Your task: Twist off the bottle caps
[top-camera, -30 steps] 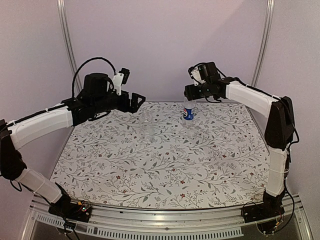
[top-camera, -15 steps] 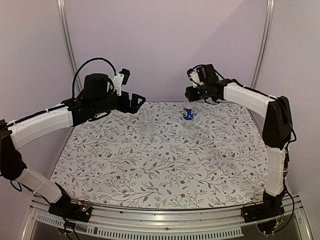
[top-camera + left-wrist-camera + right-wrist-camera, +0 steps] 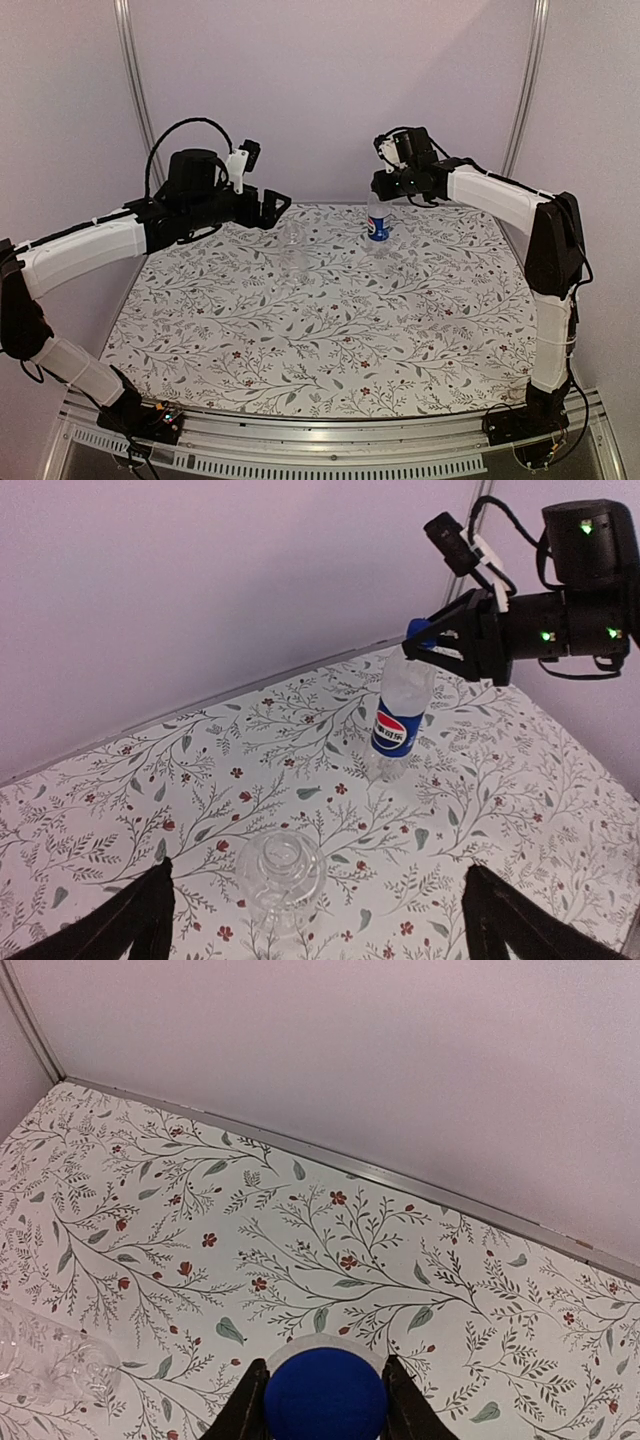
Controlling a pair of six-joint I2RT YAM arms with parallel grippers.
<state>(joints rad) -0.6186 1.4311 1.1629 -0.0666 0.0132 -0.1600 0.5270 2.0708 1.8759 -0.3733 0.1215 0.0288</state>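
Right gripper [image 3: 424,643]: jaws closed on blue cap [image 3: 325,1396], one finger each side, a grip suited to twisting.
Pepsi bottle [image 3: 377,226]: upright on table [image 3: 330,330], upper centre of top view; nothing else steadies it, so body may spin with cap.
Left gripper [image 3: 275,205]: jaws wide apart, empty, poised over plain clear bottle [image 3: 281,870], lower centre of left wrist view, probably ready to descend.
That bottle's cap is indistinct.

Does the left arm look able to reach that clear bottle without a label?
Probably yes. The left hand hangs open close above the plain bottle, nothing lies between them, and the right hand is clamped on the blue cap further off.
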